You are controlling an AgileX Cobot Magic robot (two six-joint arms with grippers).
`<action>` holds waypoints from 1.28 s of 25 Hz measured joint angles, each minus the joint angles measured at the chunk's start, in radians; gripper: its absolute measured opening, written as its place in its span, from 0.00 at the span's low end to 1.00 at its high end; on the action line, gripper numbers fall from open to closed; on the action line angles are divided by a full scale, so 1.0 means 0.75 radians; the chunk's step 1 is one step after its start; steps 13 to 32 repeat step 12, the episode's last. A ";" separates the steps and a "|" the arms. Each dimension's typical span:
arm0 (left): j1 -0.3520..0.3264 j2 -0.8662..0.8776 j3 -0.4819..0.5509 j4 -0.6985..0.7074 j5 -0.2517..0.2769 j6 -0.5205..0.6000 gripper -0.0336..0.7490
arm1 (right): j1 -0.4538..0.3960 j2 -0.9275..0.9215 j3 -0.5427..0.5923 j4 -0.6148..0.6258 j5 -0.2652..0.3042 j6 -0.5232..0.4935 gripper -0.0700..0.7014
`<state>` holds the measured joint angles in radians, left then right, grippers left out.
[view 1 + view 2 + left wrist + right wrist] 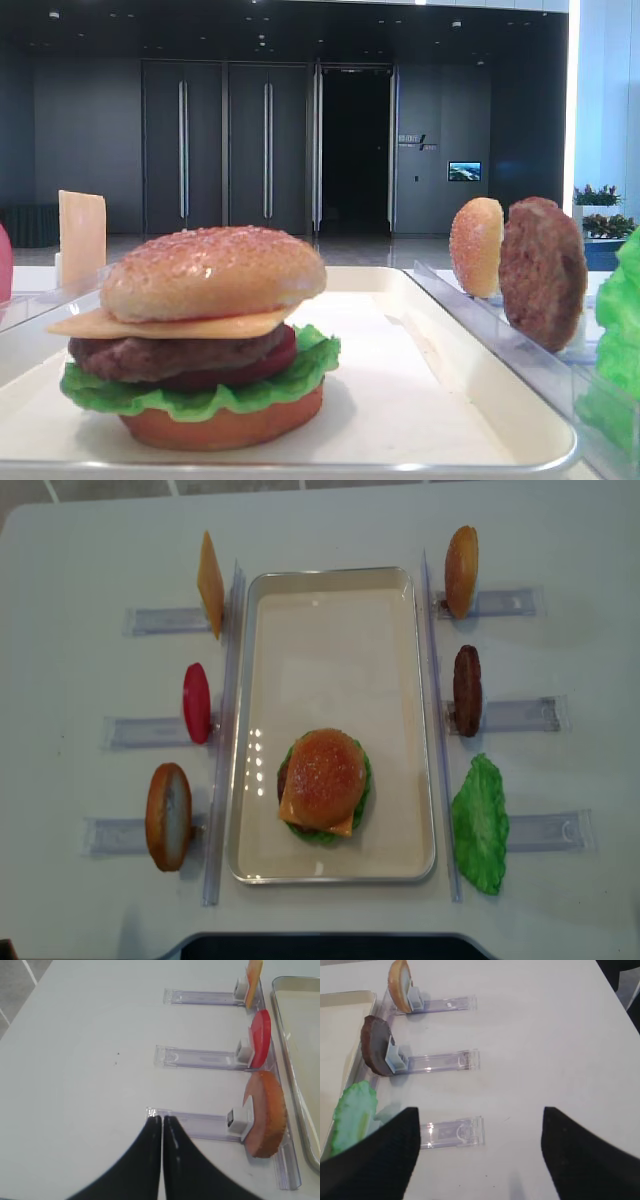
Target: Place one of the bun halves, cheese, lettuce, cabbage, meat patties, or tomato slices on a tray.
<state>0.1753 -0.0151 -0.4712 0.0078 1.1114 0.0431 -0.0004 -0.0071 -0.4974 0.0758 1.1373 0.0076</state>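
A stacked burger stands on the cream tray. The seeded bun half tops cheese, a meat patty, a tomato slice, lettuce and a flat bun base. My left gripper is shut and empty, hovering over the end of a clear rack beside an upright orange bun. My right gripper is open with nothing between its fingers, above the white table beside a loose lettuce leaf. Neither gripper shows in the exterior views.
Clear slotted racks flank the tray. On the left stand a cheese slice, a tomato slice and a bun. On the right are a bun, a patty and a lettuce leaf.
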 joint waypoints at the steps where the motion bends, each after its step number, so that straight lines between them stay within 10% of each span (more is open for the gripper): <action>1: 0.000 0.000 0.000 0.000 0.000 0.000 0.04 | 0.000 0.000 0.000 0.000 0.000 0.000 0.76; 32: 0.000 0.000 0.000 0.000 0.000 0.000 0.04 | 0.000 0.000 0.000 0.000 0.000 0.001 0.76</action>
